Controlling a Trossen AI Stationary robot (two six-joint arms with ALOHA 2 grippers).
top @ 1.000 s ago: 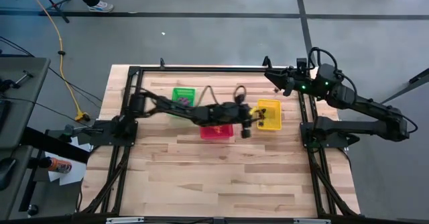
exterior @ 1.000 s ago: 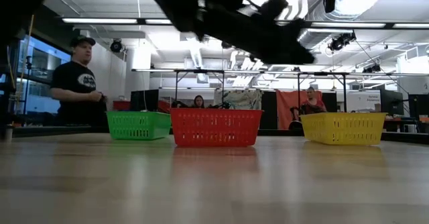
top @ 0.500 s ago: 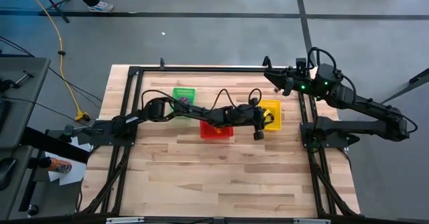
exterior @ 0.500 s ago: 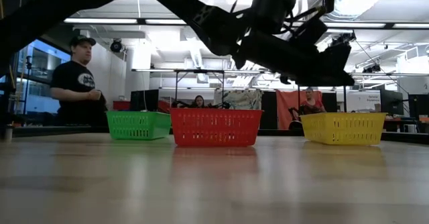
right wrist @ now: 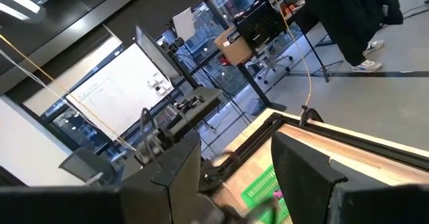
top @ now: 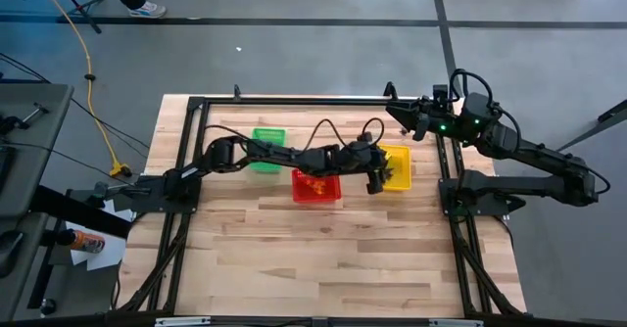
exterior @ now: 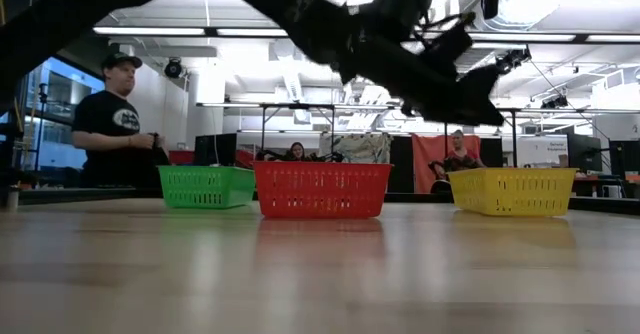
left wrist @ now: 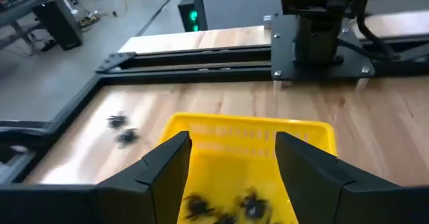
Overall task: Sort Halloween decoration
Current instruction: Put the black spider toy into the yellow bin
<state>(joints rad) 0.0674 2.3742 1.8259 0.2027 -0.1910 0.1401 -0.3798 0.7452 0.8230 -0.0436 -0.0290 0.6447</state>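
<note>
1. The left pincer point(top: 377, 182) reaches across the wooden surface point(top: 333, 249) and hangs over the near edge of the yellow basket point(top: 395, 166); its fingers point(left wrist: 167, 174) are spread, with nothing between them.
2. Directly under that pincer, inside the yellow basket point(left wrist: 248, 143), lie several black trinkets point(left wrist: 224, 205), clustered on the basket floor.
3. Two more black trinkets point(left wrist: 120, 129) rest on the bare surface beyond the yellow basket, off to one side of the pincer and close to the dark frame rail point(left wrist: 181, 66).
4. Beside the left pincer, toward its own arm, sits the red basket point(top: 316, 186) with orange trinkets point(top: 315, 182) inside.
5. Farther back along the arm stands the green basket point(top: 266, 138); a small purple bit point(right wrist: 276, 196) shows in it, probably a trinket, though it is too small to be sure.
6. The three baskets stand in one row, apart from each other, green, red, yellow point(exterior: 512, 191).
7. The right pincer point(top: 395, 115) waits raised over the far corner of the surface, well apart from the baskets, its fingers point(right wrist: 305, 170) held apart and empty.
8. A person in a black shirt point(exterior: 115, 124) stands in the room behind the green basket.
</note>
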